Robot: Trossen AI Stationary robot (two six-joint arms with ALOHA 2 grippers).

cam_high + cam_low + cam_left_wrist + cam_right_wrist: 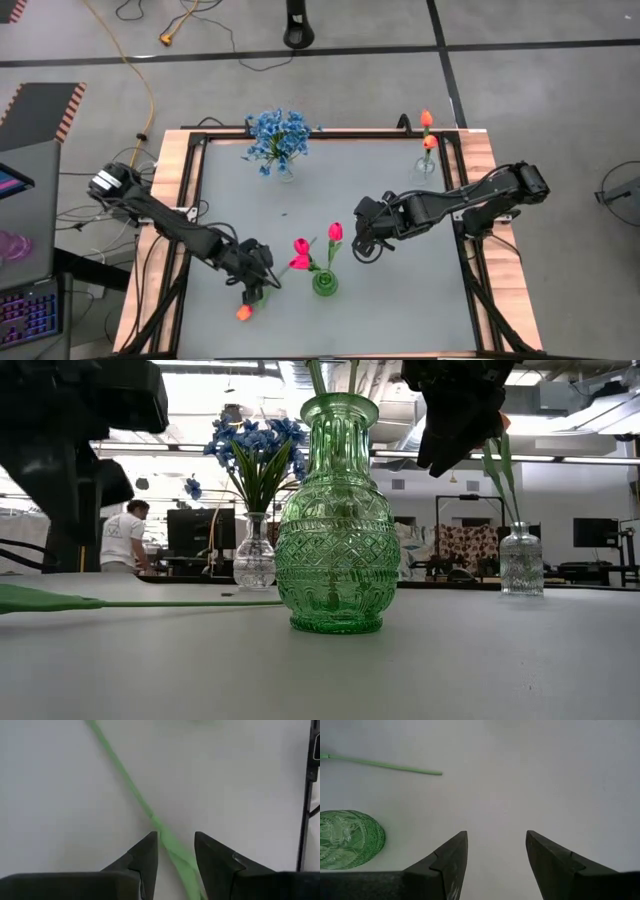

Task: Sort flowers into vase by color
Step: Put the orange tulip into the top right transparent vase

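The left arm reaches from the table's left edge toward the front, bent low, and its gripper (254, 283) is over an orange tulip (244, 312) that lies flat on the table (400, 300). In the left wrist view its fingers (145, 857) stand apart on both sides of the green stem (131, 787), not clamped on it. The right arm stretches in from the right side, and its gripper (365, 242) hangs above bare table just right of the green vase (325, 284), with the fingers (452, 857) apart and holding nothing. Pink tulips (318, 247) stand in the green vase. Blue flowers (277, 137) fill a clear vase (254, 560) at the back, and two orange tulips (428, 130) stand in another clear vase (520, 565) at the back right.
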